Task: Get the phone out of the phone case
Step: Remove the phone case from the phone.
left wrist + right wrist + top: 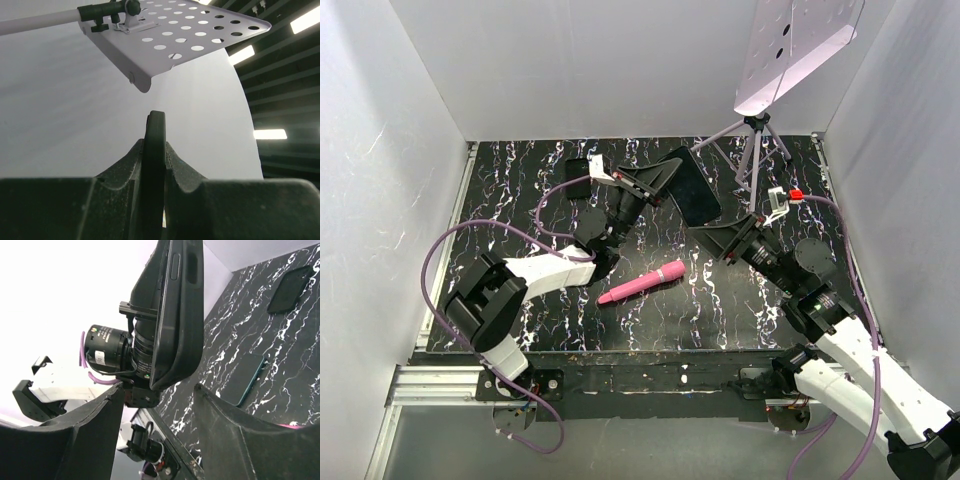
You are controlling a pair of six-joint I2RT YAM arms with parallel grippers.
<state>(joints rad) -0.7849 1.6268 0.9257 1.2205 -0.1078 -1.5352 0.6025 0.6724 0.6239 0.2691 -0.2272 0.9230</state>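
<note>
Phone case [692, 190] is up in the air, off the surface [720, 300], near the back middle of the scene. It's held edge-on, and in the right wrist view you can see the button cutouts along its side. Honestly can't tell from these shots whether the phone's still sitting inside it.

Left gripper [155, 159] has its fingers [125, 165] clenched tight on the case's left edge, one on each face. Right gripper [159, 390] sits just beside the case with its fingers [235, 430] spread wide. The case's end hangs over the gap between them and neither finger looks to be touching it.

Other stuff around:
- a pink stick-shaped thing [642, 282] lying on the black marbled surface, between the two arms
- a dark slab [292, 287] flat on the surface, further back
- a teal-edged phone [247, 377], also flat on the surface
- a perforated white plate [790, 50] on a tripod [757, 150] at the back right
</note>
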